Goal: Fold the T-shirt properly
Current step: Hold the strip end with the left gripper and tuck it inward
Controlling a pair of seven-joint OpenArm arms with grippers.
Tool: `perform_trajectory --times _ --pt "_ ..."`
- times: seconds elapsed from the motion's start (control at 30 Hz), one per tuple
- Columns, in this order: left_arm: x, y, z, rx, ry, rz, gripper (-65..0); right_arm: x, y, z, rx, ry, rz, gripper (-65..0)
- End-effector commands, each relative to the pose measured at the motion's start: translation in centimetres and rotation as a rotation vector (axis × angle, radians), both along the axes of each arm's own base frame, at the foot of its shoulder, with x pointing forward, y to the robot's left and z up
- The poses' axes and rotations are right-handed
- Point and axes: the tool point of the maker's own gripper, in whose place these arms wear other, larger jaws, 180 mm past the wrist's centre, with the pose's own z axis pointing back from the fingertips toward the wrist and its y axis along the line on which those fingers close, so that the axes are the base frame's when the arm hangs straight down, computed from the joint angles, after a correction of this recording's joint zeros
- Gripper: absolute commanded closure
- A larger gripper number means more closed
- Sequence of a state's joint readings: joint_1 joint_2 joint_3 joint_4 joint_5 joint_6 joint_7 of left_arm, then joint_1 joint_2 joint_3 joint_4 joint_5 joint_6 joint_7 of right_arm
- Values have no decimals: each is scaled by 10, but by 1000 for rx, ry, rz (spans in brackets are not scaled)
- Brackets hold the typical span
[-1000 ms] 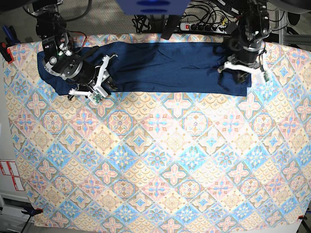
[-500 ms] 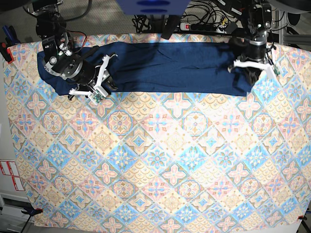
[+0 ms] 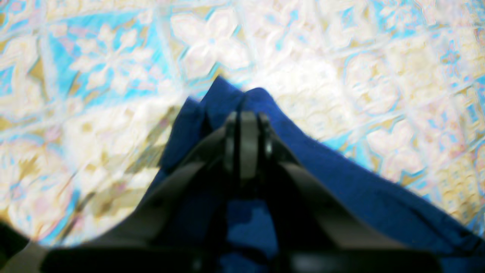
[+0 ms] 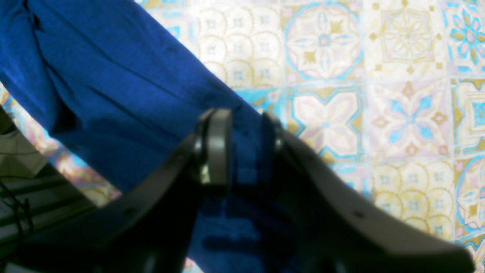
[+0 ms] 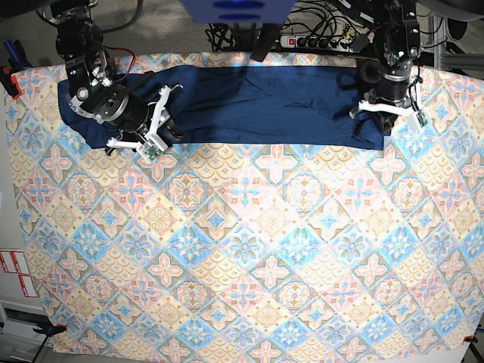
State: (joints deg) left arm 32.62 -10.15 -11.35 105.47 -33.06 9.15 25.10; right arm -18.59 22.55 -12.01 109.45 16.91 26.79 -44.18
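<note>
Fingers of the left gripper pinch navy fabric at one end of the T-shirt.

Patterned tablecloth covers the table; the shirt lies stretched as a long band along its far edge. Left gripper is clamped tight on a raised peak of cloth. Right gripper stands narrowly parted with nothing between its fingers.

Table's covered in a busy tile-pattern cloth, all blue, peach and cream medallions, running nearly edge to edge. Past the far edge there's a power strip with a tangle of black cables. Off the near left corner, a white sheet with red labels. Red clamp at the far left corner.
</note>
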Motion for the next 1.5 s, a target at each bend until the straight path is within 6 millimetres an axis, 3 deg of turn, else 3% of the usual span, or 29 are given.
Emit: perform_trajectory --times 0.0,0.1,0.23,0.37,0.47,0.57,0.73,0.9,1.07,1.17,1.27,1.47 --pt "3 2 5 15 -22 -5 0 6 1 10 17 -36 6 -135" --pt "-7 4 -14 3 45 -2 -4 7 2 10 18 -37 6 -135" --pt "-14 -2 -31 -45 146 -21 -159 7 6 10 33 -37 0 -135" --pt "-15 -3 -26 -52 140 -26 -309 7 7 10 34 -36 0 -135" --pt "-19 7 -7 -24 104 -11 -365 6 7 10 36 -34 -1 -135" --pt "-24 25 11 13 74 24 -372 5 7 9 36 -31 -1 -135" --pt "-24 43 12 58 133 -22 -372 5 8 9 36 -30 0 -135" --pt "2 32 21 56 172 -227 -371 2 17 9 46 -26 25 -135" --pt "12 25 28 77 200 -386 -369 1 19 9 50 -27 32 -135" --pt "12 25 23 74 221 -421 -368 1 19 9 50 -27 32 -135" --pt "10 39 21 80 227 -386 -369 1 19 9 50 -27 32 -135" --pt "-4 55 -4 52 299 -352 -370 1 19 9 50 -26 30 -135"
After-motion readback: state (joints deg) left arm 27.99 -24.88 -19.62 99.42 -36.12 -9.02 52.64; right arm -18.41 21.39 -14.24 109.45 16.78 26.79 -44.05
